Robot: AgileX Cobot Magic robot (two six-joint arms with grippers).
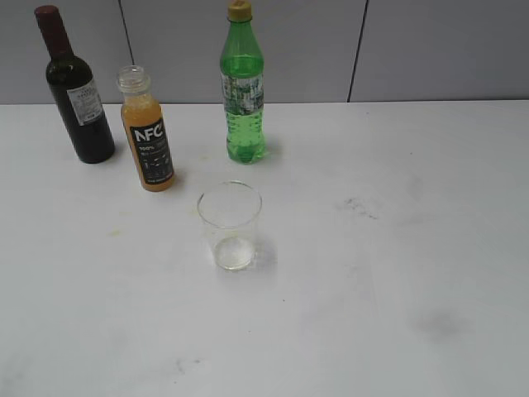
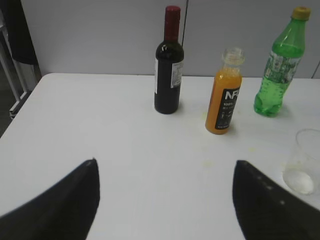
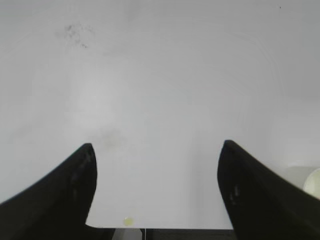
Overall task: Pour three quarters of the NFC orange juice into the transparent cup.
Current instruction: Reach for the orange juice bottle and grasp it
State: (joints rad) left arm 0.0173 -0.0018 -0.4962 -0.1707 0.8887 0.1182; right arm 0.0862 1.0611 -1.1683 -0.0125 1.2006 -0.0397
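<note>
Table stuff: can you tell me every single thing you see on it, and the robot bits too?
Wine bottle: one, dark with red cap, back left.
NFC orange juice: one, orange with black label, cap off, right of the wine bottle.
Soda bottle: one, green with yellow cap, back middle.
Transparent cup: one, clear, empty, in front of the bottles.
Table: one, white, with faint smudges.
Left gripper: black jaws apart, holding nothing.
Right gripper: black jaws apart, over bare table.

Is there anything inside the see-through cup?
The transparent cup looks empty: you can see straight through its walls to the white table, and no juice is in it. The NFC orange juice has no cap and is still nearly full.
</note>
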